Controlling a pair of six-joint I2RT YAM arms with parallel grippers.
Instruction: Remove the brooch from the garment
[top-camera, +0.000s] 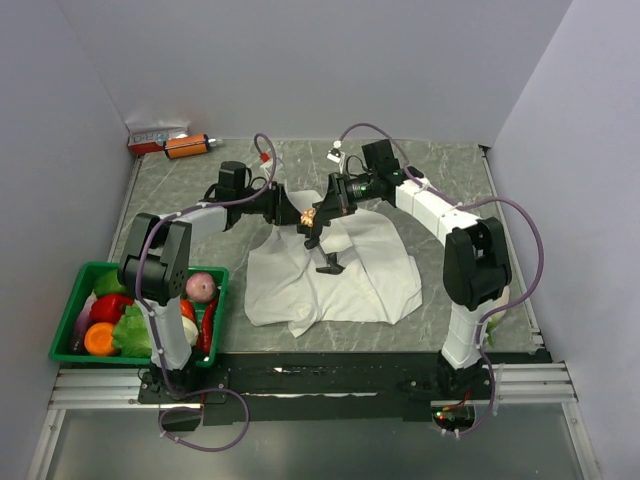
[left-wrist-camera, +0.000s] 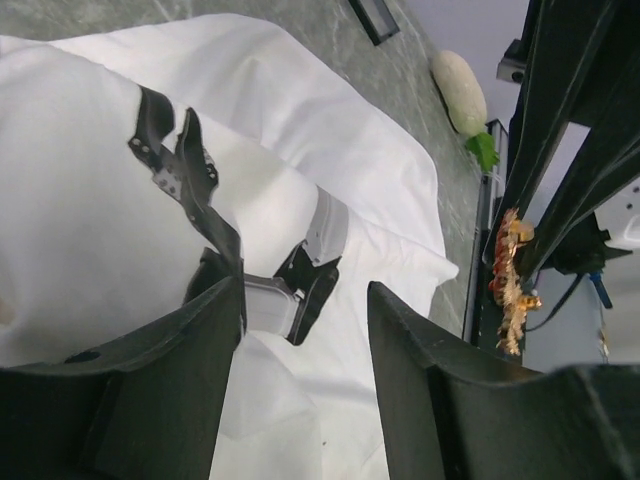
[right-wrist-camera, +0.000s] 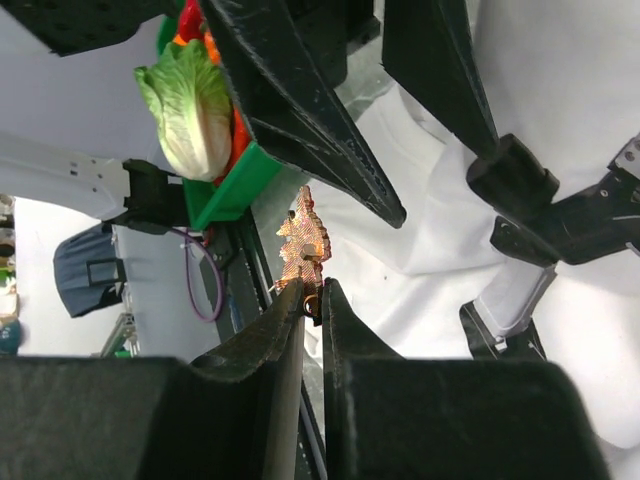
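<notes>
Pinching the brooch (right-wrist-camera: 303, 243) just above the garment (top-camera: 350, 275), the right gripper (right-wrist-camera: 312, 296) needs a steady squeeze and a slow lift away, while the left gripper (left-wrist-camera: 305, 300) hangs spread beside it, holding nothing.

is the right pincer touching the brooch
Touching. The right wrist view shows the right pincer shut on the lower end of the brooch.
</notes>
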